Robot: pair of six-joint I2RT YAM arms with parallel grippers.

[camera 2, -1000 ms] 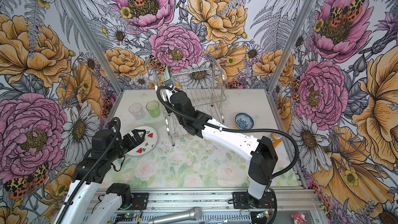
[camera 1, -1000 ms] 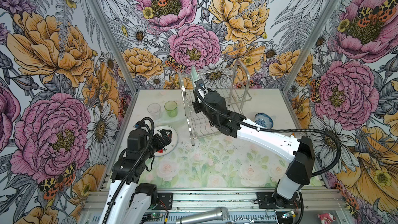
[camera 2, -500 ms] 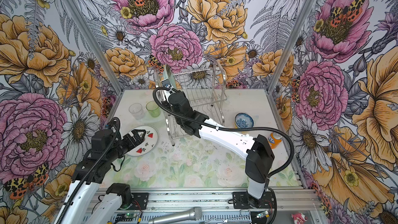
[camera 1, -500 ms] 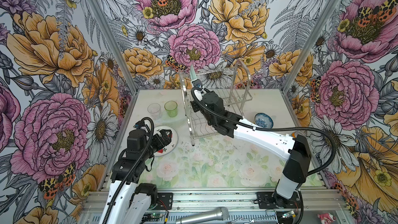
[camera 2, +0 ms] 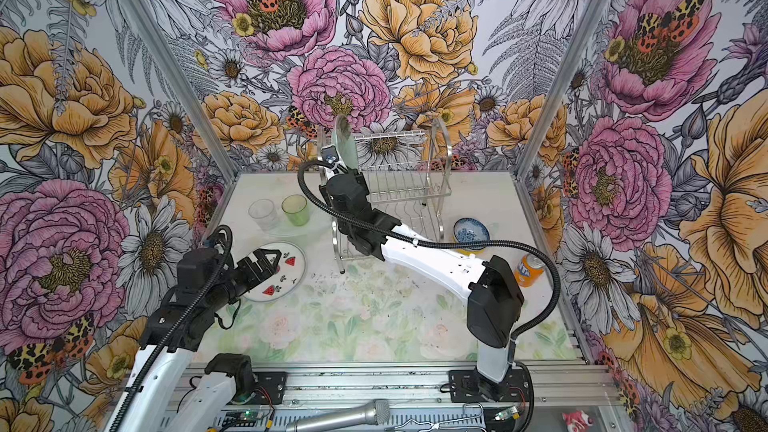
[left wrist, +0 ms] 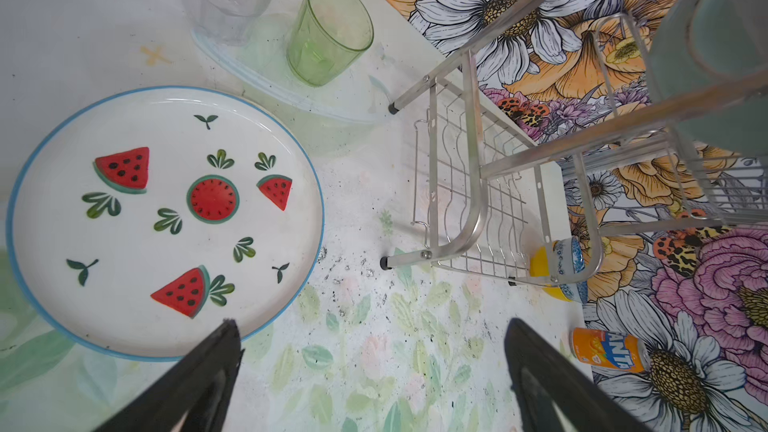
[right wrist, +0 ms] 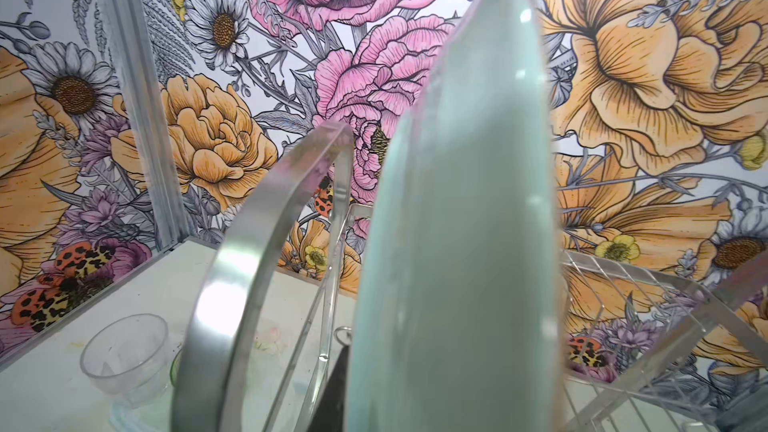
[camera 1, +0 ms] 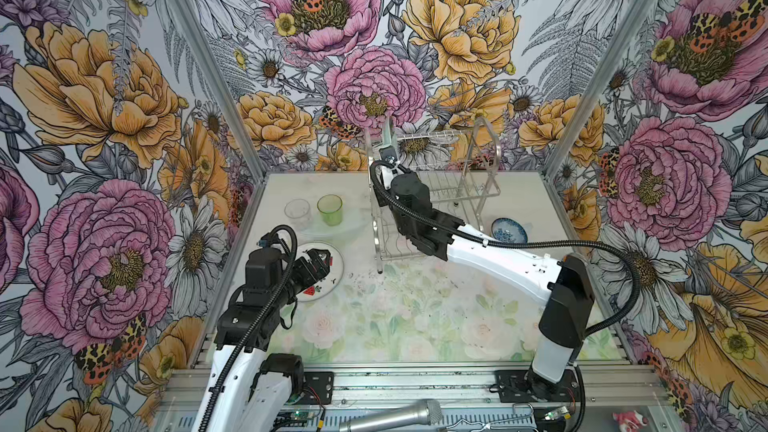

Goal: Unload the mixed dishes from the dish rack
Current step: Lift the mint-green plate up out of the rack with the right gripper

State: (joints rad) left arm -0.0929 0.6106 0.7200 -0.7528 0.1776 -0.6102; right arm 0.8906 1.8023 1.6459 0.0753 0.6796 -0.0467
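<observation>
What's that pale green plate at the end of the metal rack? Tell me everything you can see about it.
The pale green plate is round, plain and glossy, and looks like ceramic. It stands on edge at the left end, in a top view, of the dish rack's upper shelf, beside the arched handle. The right gripper is shut on its lower rim. Whether its edge rests in the shelf's slots is hidden.

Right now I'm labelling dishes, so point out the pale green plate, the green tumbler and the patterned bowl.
pale green plate (right wrist: 457, 222): right wrist view, its broad face.
green tumbler (left wrist: 328, 35): left wrist view, middle of cup.
patterned bowl (camera 2: 471, 232): a top view, its inside.
</observation>
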